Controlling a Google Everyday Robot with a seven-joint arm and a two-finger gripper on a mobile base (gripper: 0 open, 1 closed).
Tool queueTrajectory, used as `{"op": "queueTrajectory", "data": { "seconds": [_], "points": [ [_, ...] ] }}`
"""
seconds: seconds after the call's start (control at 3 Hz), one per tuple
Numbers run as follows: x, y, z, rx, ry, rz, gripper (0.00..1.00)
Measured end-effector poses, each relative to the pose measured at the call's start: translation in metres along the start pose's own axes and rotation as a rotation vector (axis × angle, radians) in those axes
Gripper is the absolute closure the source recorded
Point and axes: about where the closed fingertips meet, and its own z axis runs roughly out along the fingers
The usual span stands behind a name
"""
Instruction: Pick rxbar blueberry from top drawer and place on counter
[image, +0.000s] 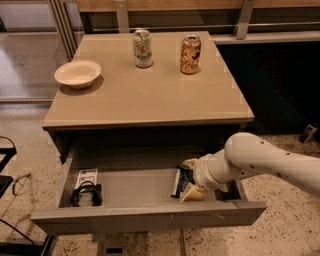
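Note:
The rxbar blueberry (178, 182), a dark navy wrapper with white lettering, lies flat in the right part of the open top drawer (145, 216). My gripper (190, 178) is down inside the drawer right at the bar's right side. Its tan fingers (192, 193) are spread, one at the bar's far end and one at its near end. The bar rests on the drawer floor. The tan counter (150, 95) is above the drawer.
On the counter stand a cream bowl (77, 73) at the left, a green-white can (142, 48) and an orange can (190, 54) at the back. A white card with a black cable coil (86, 189) lies at the drawer's left end. My white arm (270, 162) reaches in from the right.

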Motion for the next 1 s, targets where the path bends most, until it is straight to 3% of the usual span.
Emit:
{"op": "queueTrajectory", "data": {
  "seconds": [1.0],
  "points": [
    [0.006, -0.015, 0.020, -0.033, 0.054, 0.005, 0.20]
  ]
}}
